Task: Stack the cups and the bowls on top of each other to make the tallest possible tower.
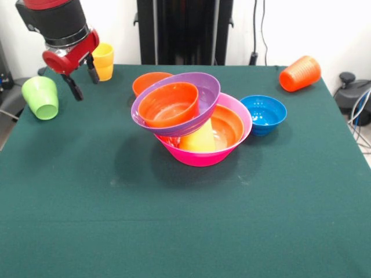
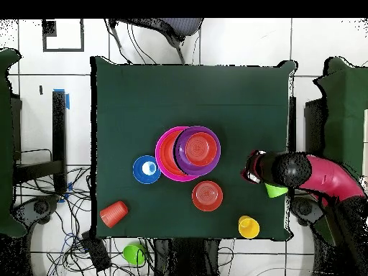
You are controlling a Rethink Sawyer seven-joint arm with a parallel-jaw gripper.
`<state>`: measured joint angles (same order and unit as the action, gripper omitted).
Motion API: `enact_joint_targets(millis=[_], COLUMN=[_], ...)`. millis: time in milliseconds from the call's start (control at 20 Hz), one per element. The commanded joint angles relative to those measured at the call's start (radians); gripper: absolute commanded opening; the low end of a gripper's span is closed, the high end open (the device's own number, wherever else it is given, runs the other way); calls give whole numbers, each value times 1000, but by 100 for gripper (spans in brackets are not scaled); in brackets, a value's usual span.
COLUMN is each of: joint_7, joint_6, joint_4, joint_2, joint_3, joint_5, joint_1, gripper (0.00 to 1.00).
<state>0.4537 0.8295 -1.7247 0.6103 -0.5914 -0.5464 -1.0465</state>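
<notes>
Bowls come first, counted from the lower part of the front view upward: six show in all. The pink bowl [image 1: 200,155] stands at the middle of the green table [image 1: 174,231] as the base of the tower [image 1: 191,119]. Inside it sits a large orange bowl [image 1: 229,128] with a yellow cup [image 1: 200,140] lying tilted against it. On top rests the purple bowl [image 1: 203,87], tipped toward the left of the frame, and a small orange bowl [image 1: 169,104] sits inside that. Just right of the pile stands the blue bowl [image 1: 264,113], close to the pink rim but whether touching cannot be told. Behind the pile, partly hidden, is a second small orange bowl [image 1: 149,81]; the overhead view shows it standing apart [image 2: 207,195].

Cups number four: the one in the tower, a green cup [image 1: 40,97] at the left edge, a second yellow cup [image 1: 104,61] upright at the upper left, and an orange cup [image 1: 300,73] on its side at the upper right.

The gripper [image 1: 82,78] hangs in the upper left between the green and yellow cups, its two black fingers apart and holding nothing.
</notes>
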Motion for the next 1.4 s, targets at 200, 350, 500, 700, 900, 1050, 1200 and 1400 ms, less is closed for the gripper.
enact_joint_targets(millis=[200, 350, 500, 700, 900, 1050, 1200, 1400], joint_7=[-123, -93, -44, 6, 65, 73, 74, 75], joint_6=[1, -31, -93, -142, -200, -217, -226, -243], joint_4=[-96, -111, -131, -150, -164, -167, -169, -173], joint_2=[-61, -73, -97, -123, -142, -143, -145, -157], joint_3=[-101, -126, -166, -172, -148, -143, -141, -134], joint_5=[-44, -28, -3, -17, -47, -44, -38, -37], joint_1=[-13, -30, -58, -65, -41, -36, -36, -36], gripper=[100, 100, 100, 100, 100, 100, 100, 100])
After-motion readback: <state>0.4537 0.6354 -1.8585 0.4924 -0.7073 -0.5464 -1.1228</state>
